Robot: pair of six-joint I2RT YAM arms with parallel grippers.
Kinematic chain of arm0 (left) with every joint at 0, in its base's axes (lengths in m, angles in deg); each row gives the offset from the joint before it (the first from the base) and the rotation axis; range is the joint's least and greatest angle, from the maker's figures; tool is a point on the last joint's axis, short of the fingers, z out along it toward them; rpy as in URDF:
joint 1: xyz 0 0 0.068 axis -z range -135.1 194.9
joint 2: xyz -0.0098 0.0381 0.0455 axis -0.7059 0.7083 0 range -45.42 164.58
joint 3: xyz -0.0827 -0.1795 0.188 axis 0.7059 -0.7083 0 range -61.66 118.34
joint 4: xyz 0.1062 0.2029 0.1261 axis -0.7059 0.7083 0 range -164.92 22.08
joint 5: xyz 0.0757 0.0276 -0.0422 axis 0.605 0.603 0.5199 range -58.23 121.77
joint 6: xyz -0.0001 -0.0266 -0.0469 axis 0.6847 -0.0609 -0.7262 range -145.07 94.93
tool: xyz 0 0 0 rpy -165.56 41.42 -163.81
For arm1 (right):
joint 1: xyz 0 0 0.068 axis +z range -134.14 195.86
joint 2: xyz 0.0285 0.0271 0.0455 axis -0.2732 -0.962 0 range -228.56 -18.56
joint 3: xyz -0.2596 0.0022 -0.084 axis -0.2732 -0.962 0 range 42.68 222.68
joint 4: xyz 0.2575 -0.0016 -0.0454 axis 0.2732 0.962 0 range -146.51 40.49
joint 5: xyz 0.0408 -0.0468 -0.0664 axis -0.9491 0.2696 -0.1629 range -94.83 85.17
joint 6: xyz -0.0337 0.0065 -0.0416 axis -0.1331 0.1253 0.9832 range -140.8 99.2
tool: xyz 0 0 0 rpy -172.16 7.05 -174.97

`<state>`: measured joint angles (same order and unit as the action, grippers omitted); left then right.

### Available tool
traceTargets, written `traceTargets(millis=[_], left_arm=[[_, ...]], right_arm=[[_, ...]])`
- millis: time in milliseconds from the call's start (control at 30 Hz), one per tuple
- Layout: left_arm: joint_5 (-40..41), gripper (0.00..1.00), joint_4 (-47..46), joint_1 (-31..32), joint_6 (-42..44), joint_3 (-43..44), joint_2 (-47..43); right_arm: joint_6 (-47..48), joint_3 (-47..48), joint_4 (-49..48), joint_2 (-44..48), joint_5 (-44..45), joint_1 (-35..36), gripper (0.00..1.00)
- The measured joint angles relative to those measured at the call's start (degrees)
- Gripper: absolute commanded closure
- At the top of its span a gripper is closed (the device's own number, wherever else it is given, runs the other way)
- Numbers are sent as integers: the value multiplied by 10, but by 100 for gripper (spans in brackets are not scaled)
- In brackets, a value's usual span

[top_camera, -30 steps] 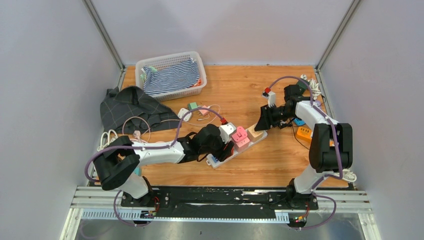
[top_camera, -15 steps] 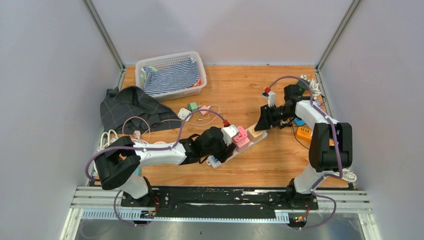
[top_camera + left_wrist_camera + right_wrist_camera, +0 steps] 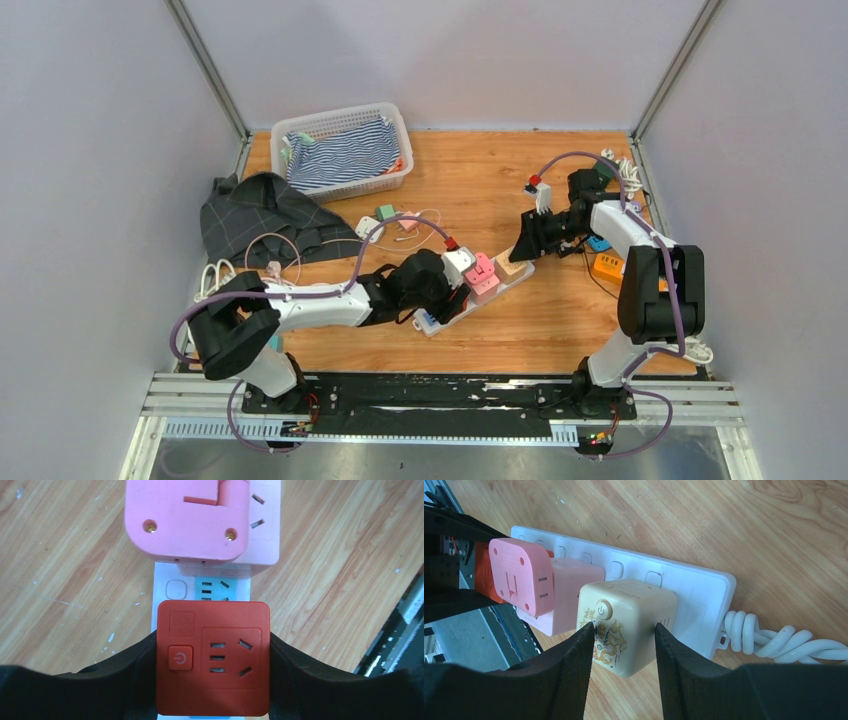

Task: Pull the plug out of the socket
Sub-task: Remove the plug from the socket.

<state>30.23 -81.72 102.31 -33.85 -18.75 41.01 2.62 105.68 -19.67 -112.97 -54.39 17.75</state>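
**Both end effectors clamped on plugs in the power strip**

The white power strip (image 3: pixel 432 322) lies slantwise on the wooden bench (image 3: pixel 480 185), just below the centre of the top view. Its coiled white cable (image 3: pixel 769 641) leaves the end at the right of the right wrist view.

Three adapter plugs sit in the strip in a row. The red adapter plug (image 3: pixel 214 630) is at the lower-left end in the top view, the pink adapter plug (image 3: pixel 187 520) is next to it, and the cream adapter plug (image 3: pixel 626 615) is at the upper-right end. In the left wrist view the red plug fills the lower middle, with its power button and socket holes facing the camera.

The left end effector (image 3: pixel 213 672) is held fairly wide. Its black fingers (image 3: pixel 135 675) press against both side faces of the red adapter plug. The right end effector (image 3: pixel 621 652) is narrower and grips the cream adapter plug from either side, near the plug's round button.

In the upper left of the top view stands a white basket (image 3: pixel 335 112) holding striped cloth, and a dark checked garment (image 3: pixel 262 212) lies below it. An orange adapter (image 3: pixel 607 265) rests near the right edge of the bench.
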Motion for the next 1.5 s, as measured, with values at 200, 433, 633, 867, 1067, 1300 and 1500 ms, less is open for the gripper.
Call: traceTargets(millis=[200, 433, 633, 867, 1067, 1300, 1500], left_arm=[[76, 100, 34, 39, 30, 31, 20], [89, 100, 74, 44, 29, 59, 33], [40, 100, 55, 19, 14, 40, 19], [1, 100, 47, -3, 3, 30, 12], [70, 100, 61, 35, 32, 42, 18], [90, 100, 79, 46, 38, 57, 27], [43, 100, 60, 23, 21, 39, 14]], right_arm=[[0, 1, 1, -1, 0, 0, 52], [0, 2, 2, -3, 0, 0, 52], [0, 2, 2, -3, 0, 0, 52], [0, 2, 2, -3, 0, 0, 52], [0, 2, 3, -3, 0, 0, 52], [0, 2, 3, -3, 0, 0, 52], [0, 2, 3, -3, -1, 0, 52]])
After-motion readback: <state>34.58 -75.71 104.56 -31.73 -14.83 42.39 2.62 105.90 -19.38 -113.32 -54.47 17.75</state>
